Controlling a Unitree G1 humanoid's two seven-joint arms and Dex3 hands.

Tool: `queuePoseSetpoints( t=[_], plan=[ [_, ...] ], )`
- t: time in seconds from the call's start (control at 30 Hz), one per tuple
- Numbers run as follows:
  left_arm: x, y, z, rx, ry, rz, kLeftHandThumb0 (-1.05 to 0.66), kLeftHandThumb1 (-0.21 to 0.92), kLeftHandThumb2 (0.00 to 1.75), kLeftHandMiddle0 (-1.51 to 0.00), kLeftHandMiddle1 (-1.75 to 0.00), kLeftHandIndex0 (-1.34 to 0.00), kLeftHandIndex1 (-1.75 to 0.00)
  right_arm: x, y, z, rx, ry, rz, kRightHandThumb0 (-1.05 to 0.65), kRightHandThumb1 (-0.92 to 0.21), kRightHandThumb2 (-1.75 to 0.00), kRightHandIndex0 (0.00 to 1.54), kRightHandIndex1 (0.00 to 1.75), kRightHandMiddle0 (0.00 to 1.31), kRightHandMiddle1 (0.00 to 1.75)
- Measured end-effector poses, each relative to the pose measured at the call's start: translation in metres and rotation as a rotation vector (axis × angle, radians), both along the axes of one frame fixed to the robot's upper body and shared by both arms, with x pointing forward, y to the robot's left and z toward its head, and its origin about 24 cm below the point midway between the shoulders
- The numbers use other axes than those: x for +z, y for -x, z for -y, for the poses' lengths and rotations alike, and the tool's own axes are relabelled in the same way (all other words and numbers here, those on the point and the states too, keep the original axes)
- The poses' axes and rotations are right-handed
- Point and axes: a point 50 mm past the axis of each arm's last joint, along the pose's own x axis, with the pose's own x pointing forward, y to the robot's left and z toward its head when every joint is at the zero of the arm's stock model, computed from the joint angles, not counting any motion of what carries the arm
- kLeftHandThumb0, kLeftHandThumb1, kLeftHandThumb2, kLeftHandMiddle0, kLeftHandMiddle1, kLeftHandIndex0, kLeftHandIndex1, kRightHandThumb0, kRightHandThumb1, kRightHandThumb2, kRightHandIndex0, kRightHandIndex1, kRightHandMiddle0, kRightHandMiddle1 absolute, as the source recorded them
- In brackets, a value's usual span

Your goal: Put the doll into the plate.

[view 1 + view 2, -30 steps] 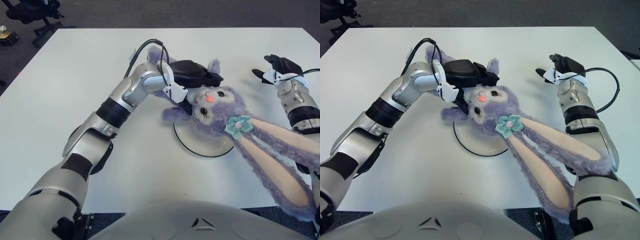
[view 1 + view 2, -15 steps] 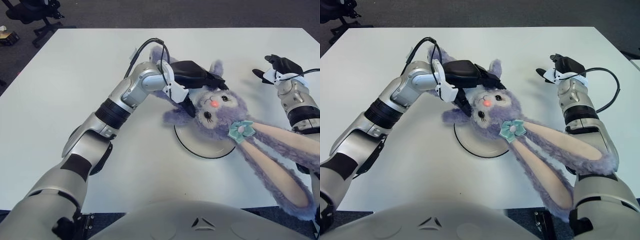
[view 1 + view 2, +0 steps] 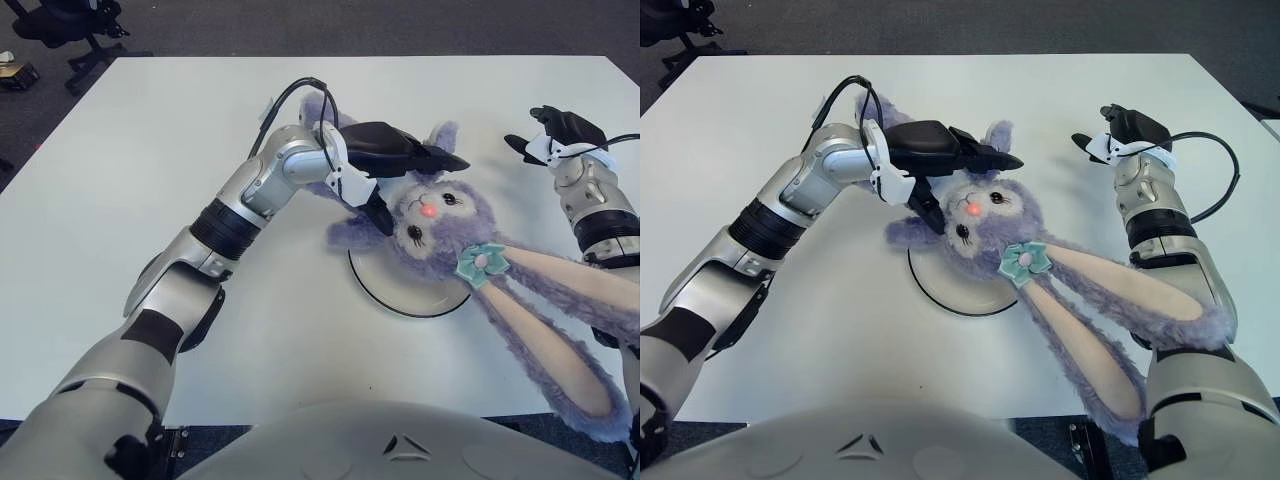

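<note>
Doll (image 3: 440, 215), a purple plush rabbit, lay face up in the left eye view with its head over the far part of the white plate (image 3: 392, 287) and its two long ears trailing toward the near right edge of the worktop (image 3: 150, 150). A teal flower (image 3: 477, 262) sat at the base of the ears. The left hand (image 3: 385, 160) was over the doll's body just beyond the head, its black fingers (image 3: 440, 160) stretched out nearly straight across the plush and not closed around it, with a thumb angled down beside the doll's cheek. The right hand (image 3: 560, 135) showed at the far right, well apart from the doll's head; its fingers were spread open.

Seen from the right eye, the doll's head (image 3: 980, 215) again covered the far rim of the plate (image 3: 950, 290), with one purple arm (image 3: 905, 232) poking out to the left. The left hand's fingers (image 3: 990, 157) pointed rightward above the face, extended. The ears (image 3: 1110, 320) reached down against the right forearm (image 3: 1160, 215).
</note>
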Motion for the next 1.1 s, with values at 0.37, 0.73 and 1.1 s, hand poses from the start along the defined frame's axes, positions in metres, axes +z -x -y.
queuePoseSetpoints(
  t=[0.37,0.73,1.1],
  plan=[
    [0.012,0.010,-0.002,0.026,0.102,0.062,-0.88,0.92,0.26,-0.21,0.00,-0.04,0.00,-0.003,0.001,-0.002,0.031,0.005,-0.031,-0.59,-0.92,-0.62,0.51,0.00,0.40,0.03],
    [0.036,0.011,0.000,0.022,0.410,0.028,-0.64,0.92,0.28,-0.34,-0.02,-0.16,-0.04,-0.009,0.002,0.001,0.027,0.020,-0.060,-0.60,-0.92,-0.60,0.57,0.03,0.43,0.05],
    [0.048,-0.005,0.006,-0.054,0.713,0.116,-0.53,0.92,0.32,-0.48,-0.01,-0.39,-0.08,-0.028,0.011,0.010,-0.011,0.135,-0.052,-0.66,-0.92,-0.67,0.65,0.06,0.48,0.06]
  ],
)
